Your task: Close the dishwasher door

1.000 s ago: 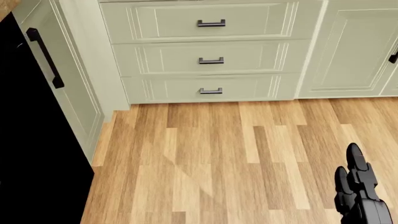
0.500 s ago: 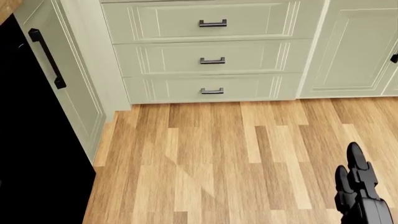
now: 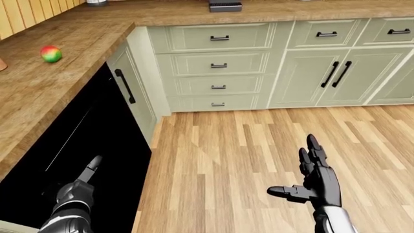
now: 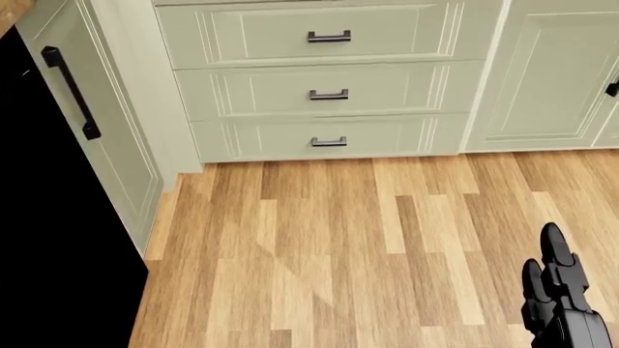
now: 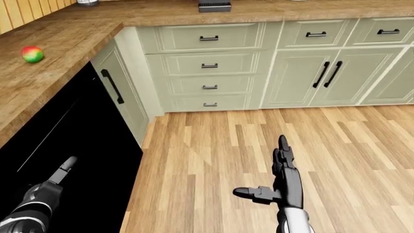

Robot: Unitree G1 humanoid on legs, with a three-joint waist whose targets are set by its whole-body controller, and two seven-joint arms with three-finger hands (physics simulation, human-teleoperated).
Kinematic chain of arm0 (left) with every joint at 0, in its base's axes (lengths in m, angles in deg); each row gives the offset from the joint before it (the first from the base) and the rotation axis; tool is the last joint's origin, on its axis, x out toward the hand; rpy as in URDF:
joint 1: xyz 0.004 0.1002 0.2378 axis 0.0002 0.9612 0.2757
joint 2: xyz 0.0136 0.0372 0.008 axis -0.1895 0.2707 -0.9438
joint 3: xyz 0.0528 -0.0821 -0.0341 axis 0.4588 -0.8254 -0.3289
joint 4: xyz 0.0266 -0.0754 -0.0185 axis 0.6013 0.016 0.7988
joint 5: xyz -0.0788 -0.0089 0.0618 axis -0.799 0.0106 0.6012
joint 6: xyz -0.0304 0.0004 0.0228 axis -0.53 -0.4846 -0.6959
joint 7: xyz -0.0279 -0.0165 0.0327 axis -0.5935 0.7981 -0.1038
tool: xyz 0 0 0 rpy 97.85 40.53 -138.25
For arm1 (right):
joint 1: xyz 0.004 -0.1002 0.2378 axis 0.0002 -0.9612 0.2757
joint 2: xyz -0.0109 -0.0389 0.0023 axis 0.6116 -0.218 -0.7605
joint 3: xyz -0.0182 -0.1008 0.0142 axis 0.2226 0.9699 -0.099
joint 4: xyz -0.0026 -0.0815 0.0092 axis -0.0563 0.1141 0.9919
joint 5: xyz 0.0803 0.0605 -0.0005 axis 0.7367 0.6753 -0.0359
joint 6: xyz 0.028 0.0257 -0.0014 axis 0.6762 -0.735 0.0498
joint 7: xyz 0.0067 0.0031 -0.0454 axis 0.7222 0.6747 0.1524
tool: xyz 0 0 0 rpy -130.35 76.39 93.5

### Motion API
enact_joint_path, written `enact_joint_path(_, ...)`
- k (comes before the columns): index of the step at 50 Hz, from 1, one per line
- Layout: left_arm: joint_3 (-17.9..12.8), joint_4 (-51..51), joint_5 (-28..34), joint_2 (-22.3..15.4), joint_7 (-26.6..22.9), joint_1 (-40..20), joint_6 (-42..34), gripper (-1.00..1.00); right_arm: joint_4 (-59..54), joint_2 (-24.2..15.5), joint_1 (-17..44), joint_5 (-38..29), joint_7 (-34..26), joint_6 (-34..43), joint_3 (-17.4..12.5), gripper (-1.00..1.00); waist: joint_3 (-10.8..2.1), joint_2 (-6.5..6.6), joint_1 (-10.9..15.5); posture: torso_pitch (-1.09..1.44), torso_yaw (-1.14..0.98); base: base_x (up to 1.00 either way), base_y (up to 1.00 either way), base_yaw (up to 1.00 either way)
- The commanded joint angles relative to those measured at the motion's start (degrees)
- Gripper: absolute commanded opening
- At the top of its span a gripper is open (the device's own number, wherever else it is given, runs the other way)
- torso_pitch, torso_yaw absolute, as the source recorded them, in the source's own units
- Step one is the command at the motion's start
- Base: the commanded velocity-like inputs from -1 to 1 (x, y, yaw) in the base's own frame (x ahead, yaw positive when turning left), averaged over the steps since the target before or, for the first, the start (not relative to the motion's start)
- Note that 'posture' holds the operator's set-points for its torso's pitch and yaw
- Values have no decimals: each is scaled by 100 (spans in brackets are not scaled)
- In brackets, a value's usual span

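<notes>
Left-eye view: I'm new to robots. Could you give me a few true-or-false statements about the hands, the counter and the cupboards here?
1. The right hand is open, fingers spread, over the wood floor. True.
2. The left hand grips a drawer handle. False: it points one finger over the black dishwasher and holds nothing.
3. A red and green ball lies on the counter. True.
4. The ball lies on the floor. False: it is on the counter.
5. The drawers have dark handles. True.

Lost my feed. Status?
Both hands open, empty: left hand over the black dishwasher, right hand above floor. Door state unclear. Nothing blocking.
</notes>
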Motion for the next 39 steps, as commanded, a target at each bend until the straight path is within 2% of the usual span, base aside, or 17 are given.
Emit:
enact_joint_path(1,15,-269,83,-260,95,-125,319,100,234,-22,59,21,-3,-188,-7,100,-107,57,26,0,0,0,0,0)
enact_joint_path(39,-103,-263,-99,-548,211,81,306,100,294,-19,59,31,1,-153,-11,100,-96,101,-28,0,0,0,0,0)
